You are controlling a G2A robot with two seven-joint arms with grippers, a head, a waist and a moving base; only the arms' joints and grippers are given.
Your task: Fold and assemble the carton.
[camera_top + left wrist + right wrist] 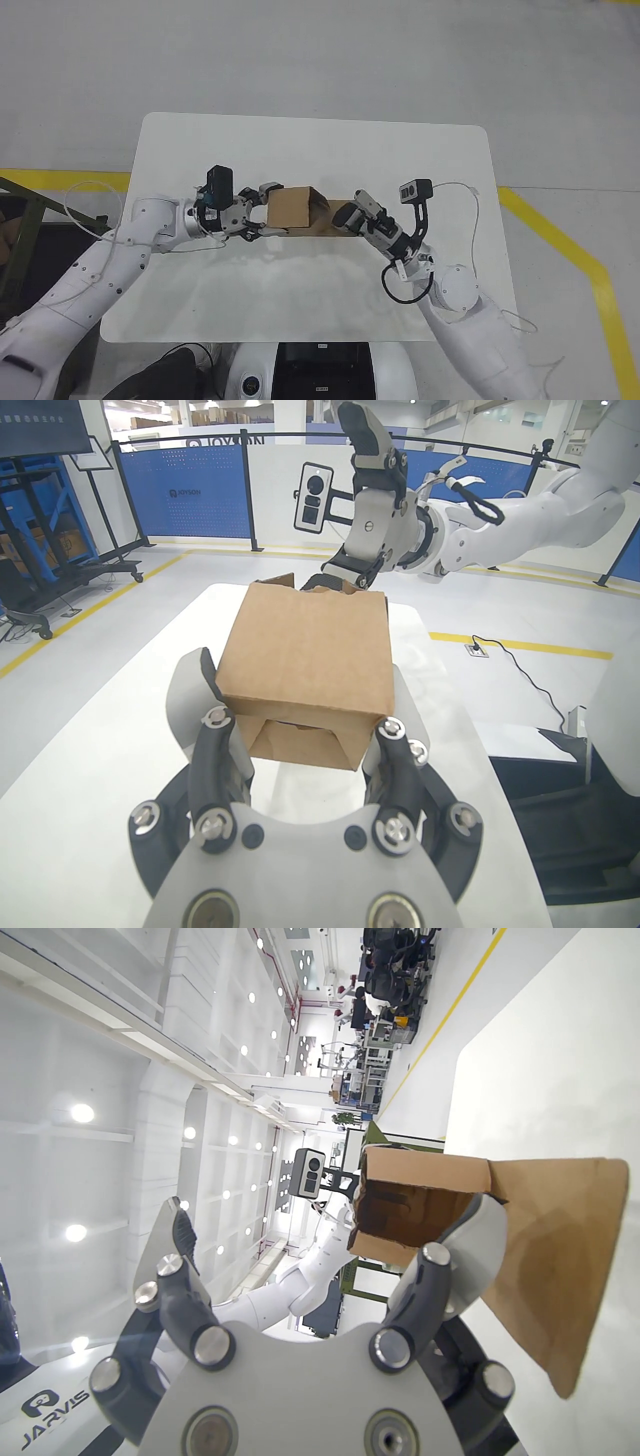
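A brown carton is held well above the white table near its middle. My left gripper is shut on the carton's left end, with a finger on each side wall. In the left wrist view the near end of the carton gapes with a loose inner flap. At the carton's right end my right gripper is open wide. One of its fingers rests against a spread-out flap at the open mouth, while the other finger sticks out free.
Bare tabletop stretches along the far side and at both ends. A cable trails from the right arm over the table's right part. Yellow floor tape runs past the table, and a dark frame stands at the left.
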